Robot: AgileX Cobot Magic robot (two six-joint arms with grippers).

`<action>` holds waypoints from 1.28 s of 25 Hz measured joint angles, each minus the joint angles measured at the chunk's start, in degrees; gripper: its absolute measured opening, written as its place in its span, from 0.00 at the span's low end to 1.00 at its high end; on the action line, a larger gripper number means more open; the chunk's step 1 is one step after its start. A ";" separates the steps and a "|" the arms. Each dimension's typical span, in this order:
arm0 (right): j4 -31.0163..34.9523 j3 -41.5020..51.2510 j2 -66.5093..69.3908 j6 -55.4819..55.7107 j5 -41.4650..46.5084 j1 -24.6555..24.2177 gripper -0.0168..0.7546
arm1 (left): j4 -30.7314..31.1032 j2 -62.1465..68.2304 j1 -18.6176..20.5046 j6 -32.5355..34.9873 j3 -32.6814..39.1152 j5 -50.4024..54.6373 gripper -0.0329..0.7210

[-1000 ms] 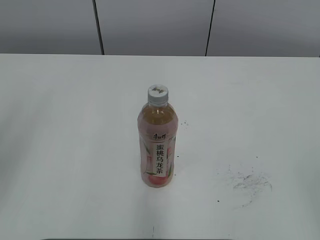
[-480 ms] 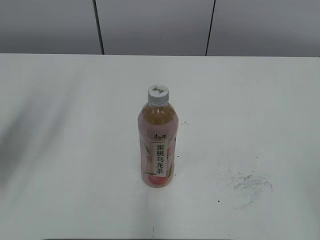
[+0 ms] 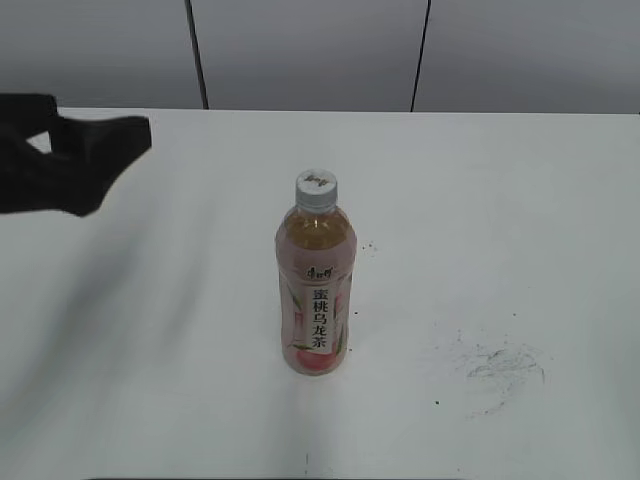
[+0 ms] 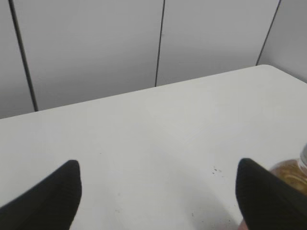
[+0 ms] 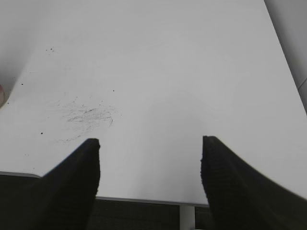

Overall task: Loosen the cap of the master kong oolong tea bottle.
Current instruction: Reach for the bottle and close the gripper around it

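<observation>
The master kong oolong tea bottle (image 3: 316,290) stands upright in the middle of the white table (image 3: 500,200). It holds amber-pink tea and has a pink peach label with a white strip of black characters. The pale grey-white cap (image 3: 316,188) sits on its neck. My left gripper (image 3: 98,118) is open and empty at the far left, above the table and well apart from the bottle. In the left wrist view the left gripper (image 4: 158,165) shows open, with the bottle's shoulder (image 4: 290,171) at the right edge. My right gripper (image 5: 151,142) is open and empty over the table's front edge.
A patch of dark scuff marks (image 3: 505,365) lies on the table right of the bottle; it also shows in the right wrist view (image 5: 88,115). Grey wall panels (image 3: 310,50) stand behind the table. The table's front edge (image 5: 144,199) is below the right gripper.
My left gripper has come into the exterior view from the left edge; it was out of view before. The bottle has not moved.
</observation>
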 joint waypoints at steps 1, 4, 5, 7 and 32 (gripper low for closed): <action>0.00 0.00 0.00 0.00 0.00 0.00 0.67 | 0.08 0.20 -0.89 -0.18 1.71 -2.12 0.82; 0.00 0.00 0.00 0.46 0.00 0.00 0.67 | -0.15 1.63 -1.86 -0.29 6.92 -10.16 0.82; 0.00 0.00 0.00 0.69 0.00 0.00 0.67 | -0.34 2.25 -1.91 -0.35 8.68 -12.88 0.82; 0.00 0.00 0.00 1.07 0.00 0.00 0.67 | -0.57 3.47 -1.92 -0.40 11.17 -17.15 0.82; 0.00 0.00 0.00 2.60 0.00 0.00 0.67 | 25.03 31.04 -1.92 -4.10 12.74 -52.14 0.78</action>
